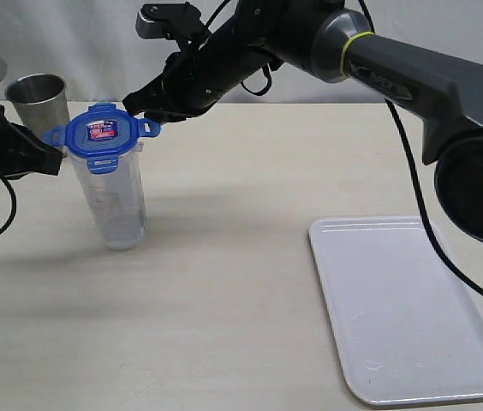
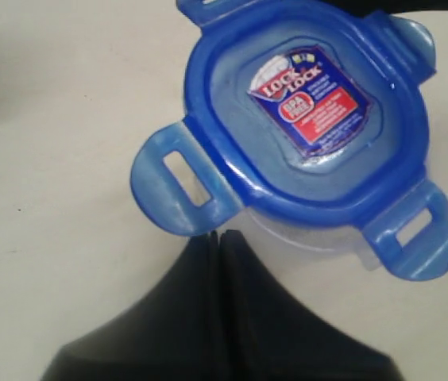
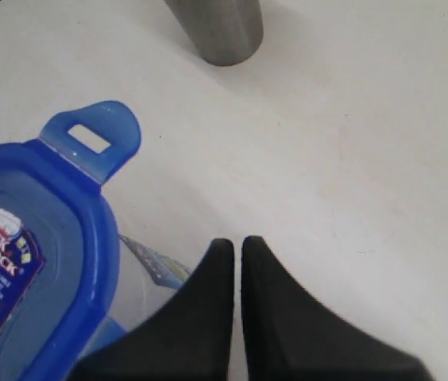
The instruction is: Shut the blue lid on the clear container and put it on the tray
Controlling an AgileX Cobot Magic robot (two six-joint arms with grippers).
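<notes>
Sitting on clear container (image 1: 118,205), blue lid (image 1: 104,133) lies btwn left gripper (image 2: 218,236) & right gripper (image 3: 237,242); both pinched together.

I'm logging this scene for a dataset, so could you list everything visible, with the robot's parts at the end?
blue lid: one, blue with a red and white sticker, resting on top of the container, side tabs sticking out.
clear container: one, translucent, upright on the table, left of centre.
steel cup: one, grey metal, upright behind the container at far left.
tray: one, white, flat on the table at front right, nothing on it.
table: one, pale beige, under everything.
left gripper: one, black, fingers shut, by the container's top on its left side.
right gripper: one, black, fingers shut, by the lid's far edge.
</notes>
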